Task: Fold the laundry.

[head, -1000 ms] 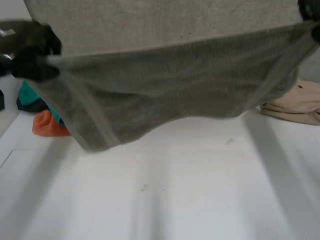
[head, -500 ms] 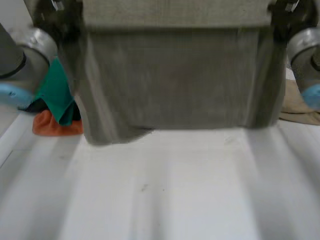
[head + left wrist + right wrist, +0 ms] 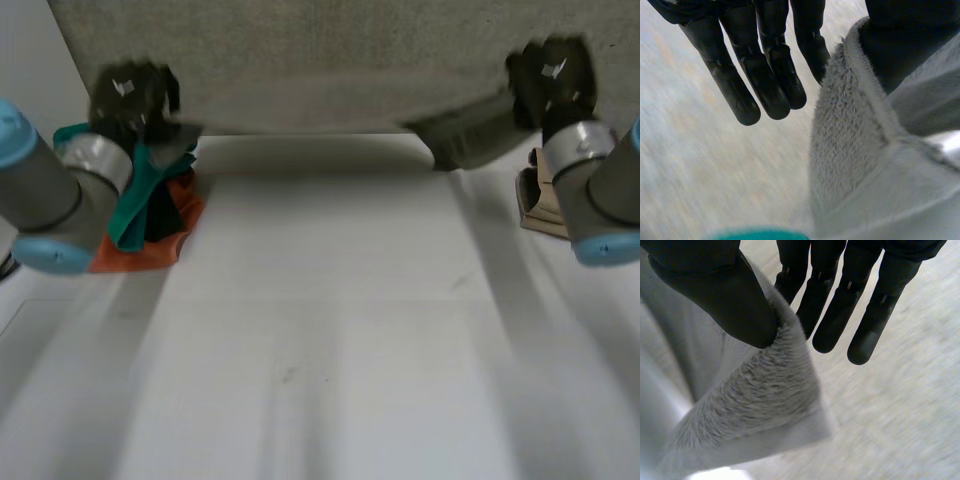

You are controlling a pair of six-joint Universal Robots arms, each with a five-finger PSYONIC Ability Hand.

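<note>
A grey fleecy towel [image 3: 320,60] is stretched across the far side of the white table [image 3: 320,340]. My left hand [image 3: 130,95] holds its near left corner and my right hand [image 3: 550,80] its near right corner. In the left wrist view the towel's hem [image 3: 850,150] is pinched between the thumb and the straight fingers [image 3: 765,70]. The right wrist view has the thumb [image 3: 715,295] pressing the towel's corner [image 3: 750,405] against the straight fingers [image 3: 840,315]. A short flap of towel droops beside the right hand.
A heap of teal, dark and orange clothes [image 3: 150,215] lies at the left, just under my left hand. A folded beige garment [image 3: 535,205] sits at the right behind my right forearm. The near half of the table is bare.
The towel hung close in front of the head camera; both hands have carried it away toward the table's far side, and the far tabletop has come into sight.
</note>
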